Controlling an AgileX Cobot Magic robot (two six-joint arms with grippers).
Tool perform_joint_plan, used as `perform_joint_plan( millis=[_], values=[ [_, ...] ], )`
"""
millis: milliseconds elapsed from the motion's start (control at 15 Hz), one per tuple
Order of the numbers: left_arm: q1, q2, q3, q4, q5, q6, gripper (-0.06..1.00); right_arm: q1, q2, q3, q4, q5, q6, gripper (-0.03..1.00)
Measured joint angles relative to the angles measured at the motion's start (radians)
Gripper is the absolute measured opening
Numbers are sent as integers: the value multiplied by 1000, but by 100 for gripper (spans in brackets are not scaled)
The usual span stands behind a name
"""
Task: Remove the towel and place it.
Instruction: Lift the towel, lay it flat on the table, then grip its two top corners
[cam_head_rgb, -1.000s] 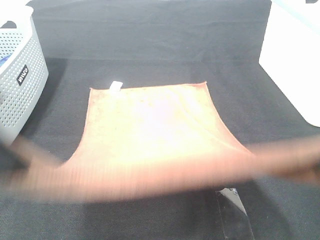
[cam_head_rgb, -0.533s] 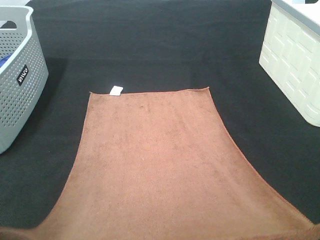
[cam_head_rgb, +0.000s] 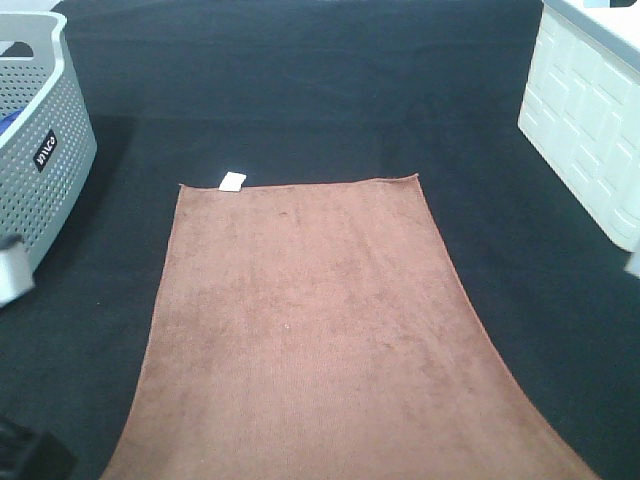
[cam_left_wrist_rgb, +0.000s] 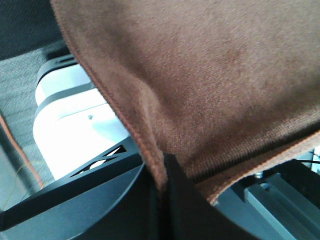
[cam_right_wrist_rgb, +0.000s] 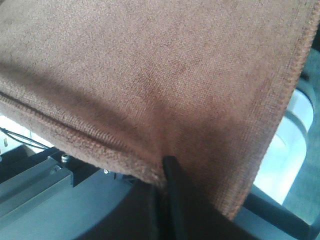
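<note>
The brown towel's far part lies spread flat on the black table, its far short edge with the small white tag (cam_head_rgb: 232, 181) toward the back and its near end held up off the table, running past the bottom of the high view. The fingers of both grippers are out of the high view. In the left wrist view my left gripper (cam_left_wrist_rgb: 162, 172) is shut on the towel (cam_left_wrist_rgb: 210, 75) near one near corner. In the right wrist view my right gripper (cam_right_wrist_rgb: 165, 172) is shut on the towel (cam_right_wrist_rgb: 150, 75) near the other near corner.
A grey perforated basket (cam_head_rgb: 35, 140) holding something blue stands at the left edge. A white panelled bin (cam_head_rgb: 590, 110) stands at the right edge. The black table covering (cam_head_rgb: 300, 90) stretches behind the towel.
The towel's near edge, lifted and blurred across the view a second ago, has come down toward the camera; the towel now lies flatter and narrower at the front.
</note>
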Motion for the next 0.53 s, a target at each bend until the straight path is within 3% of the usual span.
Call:
perform_joint_plan(
  millis=[533],
  values=[
    [0, 262, 3, -22, -73, 5, 0, 0, 310, 0, -32, -60, -37, 0]
  ],
)
